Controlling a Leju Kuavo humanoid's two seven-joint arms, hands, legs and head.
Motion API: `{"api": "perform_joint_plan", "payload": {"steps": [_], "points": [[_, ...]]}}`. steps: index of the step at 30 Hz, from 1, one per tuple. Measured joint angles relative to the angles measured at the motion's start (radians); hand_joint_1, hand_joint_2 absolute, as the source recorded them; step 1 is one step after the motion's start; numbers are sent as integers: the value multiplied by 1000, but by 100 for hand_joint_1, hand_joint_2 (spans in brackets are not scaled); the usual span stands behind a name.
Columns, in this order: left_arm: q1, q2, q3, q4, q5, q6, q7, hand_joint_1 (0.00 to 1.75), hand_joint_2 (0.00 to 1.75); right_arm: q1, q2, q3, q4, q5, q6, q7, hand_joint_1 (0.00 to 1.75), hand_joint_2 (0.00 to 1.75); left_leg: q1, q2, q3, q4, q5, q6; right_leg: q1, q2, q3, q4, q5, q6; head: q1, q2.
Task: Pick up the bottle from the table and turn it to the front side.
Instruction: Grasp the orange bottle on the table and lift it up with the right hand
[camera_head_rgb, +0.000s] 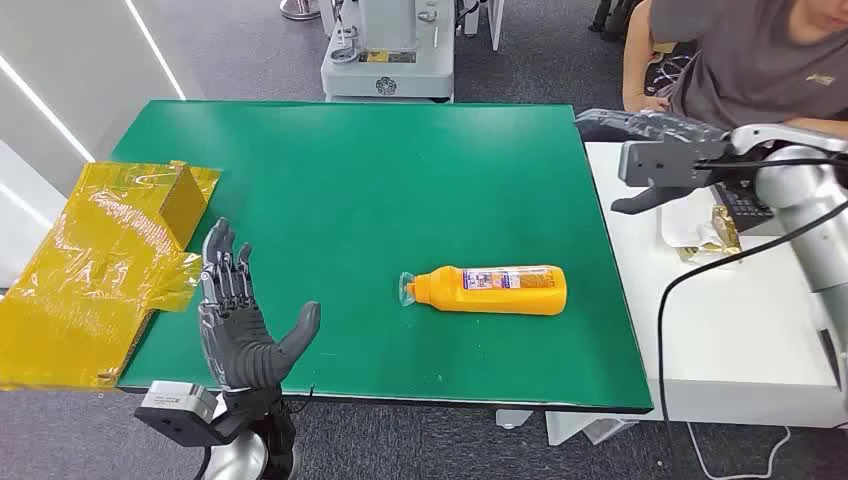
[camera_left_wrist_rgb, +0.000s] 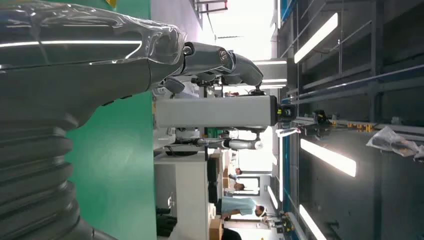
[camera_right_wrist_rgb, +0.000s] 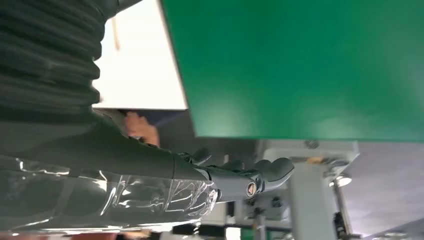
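Note:
An orange bottle (camera_head_rgb: 495, 290) lies on its side on the green table (camera_head_rgb: 380, 170), its clear cap pointing left and its label facing up. My left hand (camera_head_rgb: 235, 315) stands near the table's front left edge, fingers spread and upright, holding nothing, well left of the bottle. My right hand (camera_head_rgb: 650, 150) hovers beyond the table's right edge, above the white side table, fingers extended toward the left and empty. In the wrist views the left hand (camera_left_wrist_rgb: 100, 65) and the right hand (camera_right_wrist_rgb: 150, 185) show straight fingers with nothing in them.
Crumpled yellow film with a yellow box (camera_head_rgb: 110, 250) covers the table's left edge. A white side table (camera_head_rgb: 740, 330) with small items stands at the right. A person (camera_head_rgb: 760, 60) sits behind it. A grey machine base (camera_head_rgb: 390, 60) stands beyond the far edge.

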Motion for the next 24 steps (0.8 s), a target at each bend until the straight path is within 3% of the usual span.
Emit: {"api": "perform_joint_plan", "payload": {"steps": [9,24], "points": [[1,5,0,0,4,9,0,0,175,52,161,157,325,2,-191,-105,0,175,0,-3,0,0,1,0,0,-3,0,0,0,0,0,0],[5,15,0,0,3,19,0,0,175,137,229,224,514,6,-283,-134,0,175,0,-3,-1,0,0,0,0,-3,0,-1,0,0,0,0]]}}
